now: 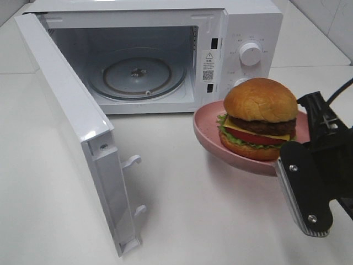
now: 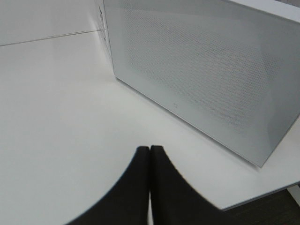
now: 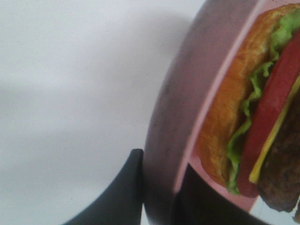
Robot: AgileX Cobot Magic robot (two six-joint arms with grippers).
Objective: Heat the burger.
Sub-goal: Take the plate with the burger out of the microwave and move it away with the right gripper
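right gripper (image 3: pixel 159 197) pinches the pink plate (image 1: pixel 207 130) rim, plate lifted just in front of the open microwave (image 1: pixel 242 33), burger (image 1: pixel 259 118) on it. left gripper (image 2: pixel 150 159) closed, empty, beside the microwave door (image 2: pixel 201 75).

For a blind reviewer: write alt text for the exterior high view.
The right gripper holds a pink plate by its rim, lifted above the white table, with the burger on it. Behind stands a white microwave, its door swung wide open and its glass turntable bare.

Left fingers (image 2: pixel 140 183) pressed together; right fingers (image 3: pixel 124 192) pinch a rim.
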